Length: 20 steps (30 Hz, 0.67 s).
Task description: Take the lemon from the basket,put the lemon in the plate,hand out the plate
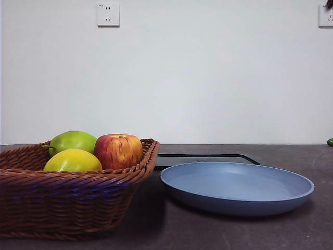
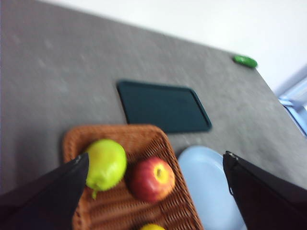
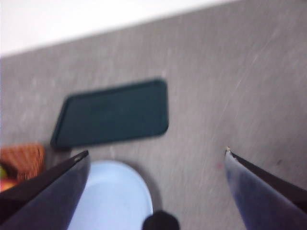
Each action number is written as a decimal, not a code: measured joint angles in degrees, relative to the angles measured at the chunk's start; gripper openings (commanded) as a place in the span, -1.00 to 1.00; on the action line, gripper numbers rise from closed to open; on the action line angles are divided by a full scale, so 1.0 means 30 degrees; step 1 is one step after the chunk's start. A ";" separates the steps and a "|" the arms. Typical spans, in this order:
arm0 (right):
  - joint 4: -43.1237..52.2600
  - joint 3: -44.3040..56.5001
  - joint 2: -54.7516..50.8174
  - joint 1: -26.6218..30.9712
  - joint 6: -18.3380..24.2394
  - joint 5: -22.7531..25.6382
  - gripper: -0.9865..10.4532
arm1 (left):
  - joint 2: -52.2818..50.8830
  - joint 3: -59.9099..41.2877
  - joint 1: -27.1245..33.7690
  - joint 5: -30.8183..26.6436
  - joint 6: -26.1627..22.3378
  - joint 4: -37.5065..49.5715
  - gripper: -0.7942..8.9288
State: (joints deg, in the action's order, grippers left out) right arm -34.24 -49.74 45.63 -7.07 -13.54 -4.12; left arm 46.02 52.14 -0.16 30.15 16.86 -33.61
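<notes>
Lemon in the basket, plate bare, both grippers held high above the table with jaws apart.

Nearest in the front view, the lemon [image 1: 73, 161] is seen lying in the wicker basket [image 1: 62, 200], at its near side, near the red-yellow apple [image 1: 118, 150]; the green pear [image 1: 73, 140] is set just behind. The blue-grey plate [image 1: 237, 187] is placed just beside the basket, with nothing on it. Behind the plate a flat black tray [image 1: 205, 158] is laid. The left gripper [image 2: 156, 191] is held over basket and plate, spread wide and holding nothing; the right gripper [image 3: 156, 184] is likewise spread over the plate's edge.
</notes>
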 measured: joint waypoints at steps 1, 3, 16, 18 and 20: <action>-0.0138 -0.0015 0.0699 0.0000 -0.0007 -0.0284 0.04 | 0.0510 0.0000 -0.0015 0.0328 0.0117 -0.0007 0.16; -0.0415 -0.0015 0.2084 0.0000 -0.0029 -0.1064 0.04 | 0.1239 -0.0029 -0.0277 0.0466 0.0226 -0.0102 0.16; -0.0984 -0.0015 1.0185 -0.0015 -0.0721 -0.5085 -0.03 | 0.2076 -0.0022 -0.4116 0.0495 -0.0102 -0.0255 0.16; -0.0736 -0.0015 1.0542 -0.0015 -0.0765 -0.5085 -0.16 | 0.2076 -0.0022 -0.4218 0.0481 -0.0102 -0.0270 0.16; -0.0692 -0.0015 1.1045 -0.0015 -0.0750 -0.5107 -0.19 | 0.2084 -0.0022 -0.4226 0.0481 -0.0102 -0.0284 0.16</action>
State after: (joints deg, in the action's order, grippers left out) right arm -36.32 -49.78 78.76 -7.11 -15.79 -19.44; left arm 52.27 52.07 -12.84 31.59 16.56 -34.46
